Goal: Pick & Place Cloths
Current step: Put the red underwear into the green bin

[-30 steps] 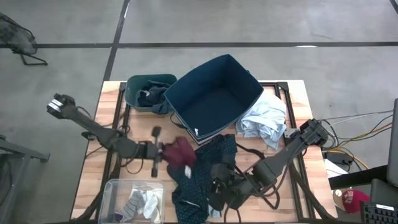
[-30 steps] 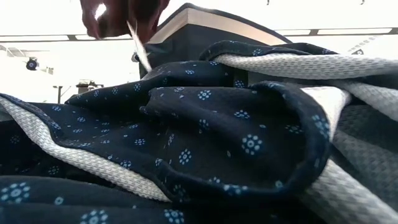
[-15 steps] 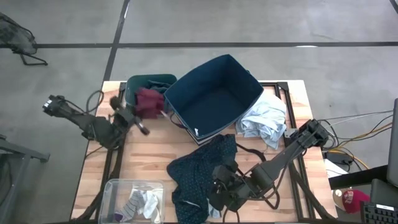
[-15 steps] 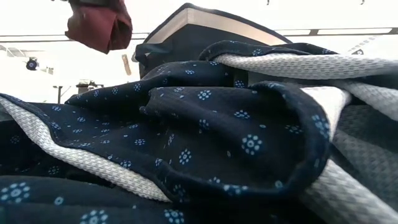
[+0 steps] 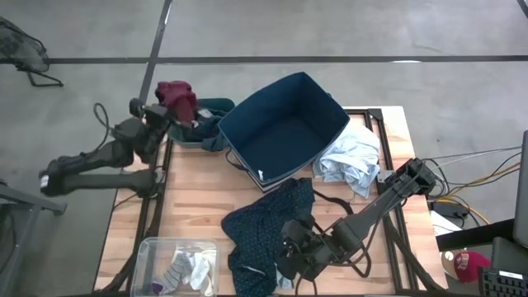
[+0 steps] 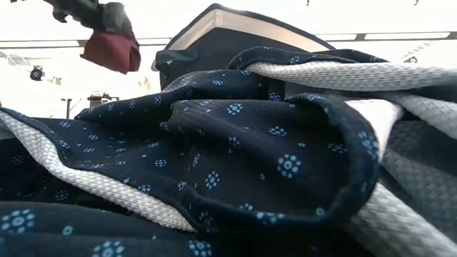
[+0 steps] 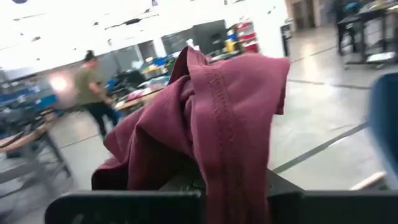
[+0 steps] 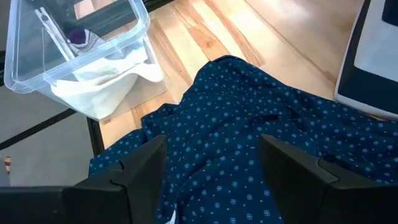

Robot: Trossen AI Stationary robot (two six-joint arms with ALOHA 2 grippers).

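My left gripper (image 5: 160, 114) is shut on the maroon piece (image 5: 176, 97) and holds it in the air at the table's far left corner, beside the green bin (image 5: 183, 132). The low view shows the maroon piece (image 6: 112, 48) high up, below the dark gripper (image 6: 75, 8). My right gripper (image 5: 289, 250) is open and hovers low over the navy white-dotted shirt (image 5: 260, 235), which lies crumpled on the near middle of the table. In the right wrist view its fingers stand wide apart above the shirt (image 8: 261, 137). The pale blue-white shirt (image 5: 351, 161) lies heaped right of the navy box. My left gripper (image 7: 211, 190) pinches a bunched fold of the maroon piece (image 7: 214, 143); the cloth itself covers the fingertips, so I cannot tell which part it has. The piece is lifted clear of the table, gathered in several folds, slack, with a hemmed edge (image 7: 224, 99) showing.
The big navy fabric box (image 5: 285, 128) stands tilted at the far middle. The green bin holds dark cloth (image 5: 206, 125). A clear tub (image 5: 157, 247) with small socks (image 5: 186, 268) sits at the near left corner. Bare wood (image 5: 198, 186) lies between tub and bin.
My left gripper has carried the maroon piece from the middle of the table, beside the dotted shirt, up and toward the far left corner, past the green bin. The arm has swung round to the left. The piece stays bunched in the shut fingers. My right arm has kept still.
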